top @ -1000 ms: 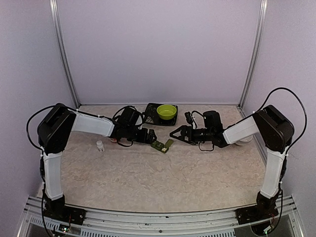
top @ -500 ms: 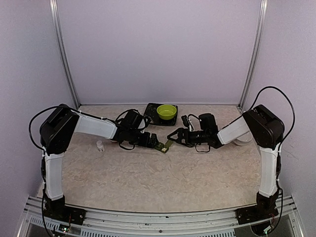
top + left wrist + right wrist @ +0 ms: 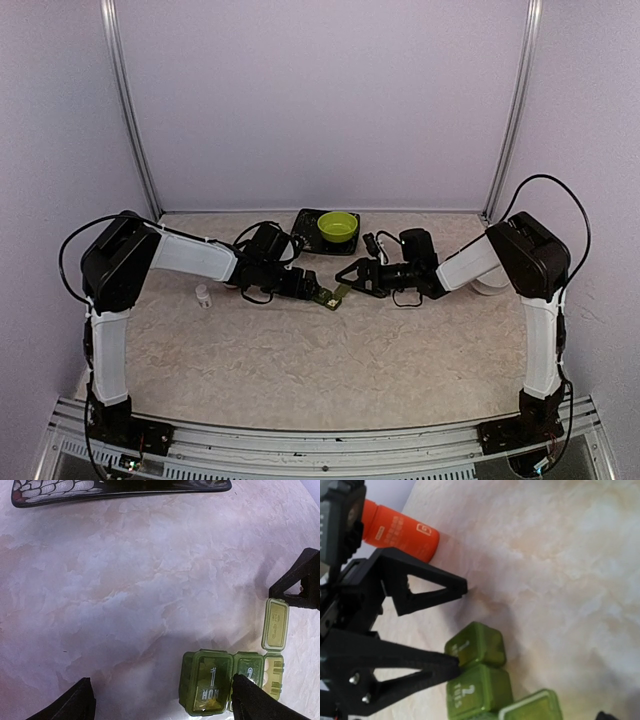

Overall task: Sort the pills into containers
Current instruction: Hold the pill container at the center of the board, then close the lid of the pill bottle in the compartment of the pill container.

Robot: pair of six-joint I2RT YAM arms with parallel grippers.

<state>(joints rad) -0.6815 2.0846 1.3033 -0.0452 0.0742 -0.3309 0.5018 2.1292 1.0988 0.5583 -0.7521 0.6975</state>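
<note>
Looking across the counter (image 3: pixel 330 370), we are seeing bare room toward its near edge. The containers (image 3: pixel 330 295) are lying mid-counter, one lid up. The left pincer (image 3: pixel 160 680) is standing wide, touching the end box. The right pincer (image 3: pixel 345 283) is gaping wide beside them, holding nothing. Both arms are reaching low and inward.

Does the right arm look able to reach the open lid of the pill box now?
Probably yes. The right gripper is open, its fingertip close beside the open lid of the pill box, nothing between them. The left gripper is at the box's closed end, not in between.
</note>
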